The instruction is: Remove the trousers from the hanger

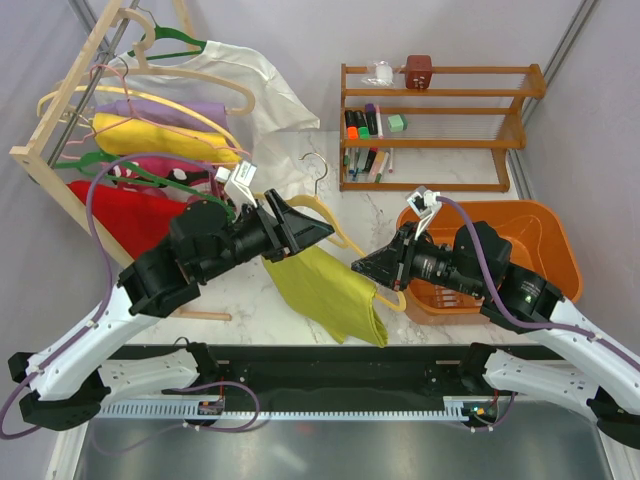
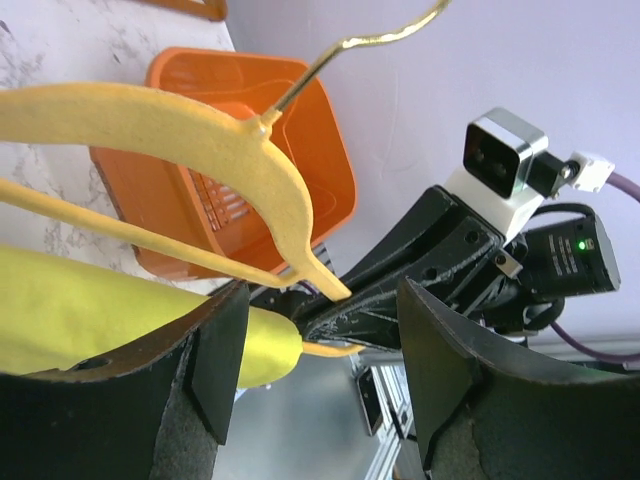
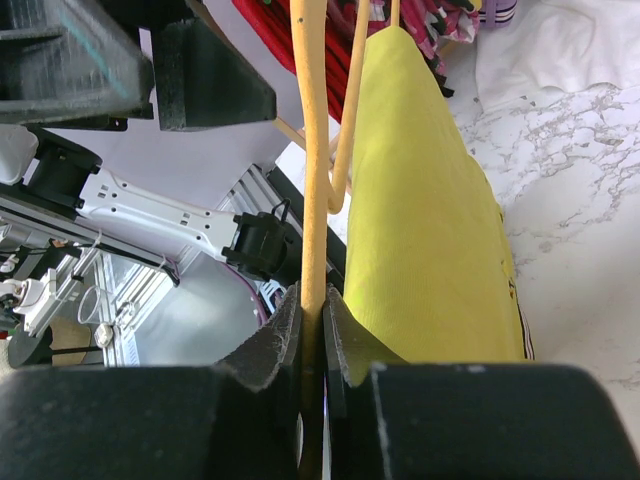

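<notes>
While right fingers (image 3: 270,350) pinch the hanger (image 3: 312,150), left fingers (image 2: 215,350) spread apart beside draped trousers (image 3: 420,220)

Robot lab cell: grey partition walls (image 1: 450,30) around a marble-topped table (image 1: 375,210).

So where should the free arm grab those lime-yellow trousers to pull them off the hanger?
Likely the trousers just below the hanger's lower bar, from the left: they drape over it, the open left end effector sits at that fold, and the right end effector clamps the hanger's far end.
</notes>
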You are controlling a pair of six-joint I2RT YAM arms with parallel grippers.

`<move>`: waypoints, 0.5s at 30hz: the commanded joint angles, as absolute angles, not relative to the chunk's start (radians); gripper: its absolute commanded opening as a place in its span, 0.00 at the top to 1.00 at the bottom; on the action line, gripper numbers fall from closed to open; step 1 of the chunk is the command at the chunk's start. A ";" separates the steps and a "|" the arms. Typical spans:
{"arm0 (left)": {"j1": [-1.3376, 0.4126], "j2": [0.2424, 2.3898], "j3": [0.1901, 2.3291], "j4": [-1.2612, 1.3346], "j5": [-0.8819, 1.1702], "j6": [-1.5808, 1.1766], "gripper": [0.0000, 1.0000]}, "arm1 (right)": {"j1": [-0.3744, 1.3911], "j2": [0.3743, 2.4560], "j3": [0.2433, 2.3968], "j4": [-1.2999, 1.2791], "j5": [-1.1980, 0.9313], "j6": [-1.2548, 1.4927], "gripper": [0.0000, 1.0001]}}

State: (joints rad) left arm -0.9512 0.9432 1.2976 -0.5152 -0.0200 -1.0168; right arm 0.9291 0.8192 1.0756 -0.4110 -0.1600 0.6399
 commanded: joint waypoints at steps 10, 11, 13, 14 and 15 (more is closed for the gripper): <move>-0.973 1.063 1.422 -0.494 -0.207 -1.003 0.30 | 0.931 0.833 1.115 -0.255 -0.183 0.643 1.00; -0.973 1.066 1.433 -0.500 -0.209 -1.003 0.30 | 0.931 0.833 1.120 -0.255 -0.180 0.641 1.00; -0.977 1.069 1.434 -0.517 -0.207 -1.002 0.30 | 0.931 0.828 1.121 -0.253 -0.167 0.641 1.00; -0.982 1.066 1.428 -0.518 -0.210 -1.002 0.30 | 0.933 0.830 1.127 -0.253 -0.167 0.640 1.00; -0.982 1.066 1.425 -0.518 -0.213 -1.008 0.30 | 0.933 0.836 1.132 -0.253 -0.178 0.638 1.00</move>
State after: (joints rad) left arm -0.9688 1.0710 1.3880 -0.5232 -0.1665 -1.0191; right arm 0.9291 0.8455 1.0756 -0.3946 -0.1661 0.6403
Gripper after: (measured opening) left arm 0.694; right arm 0.153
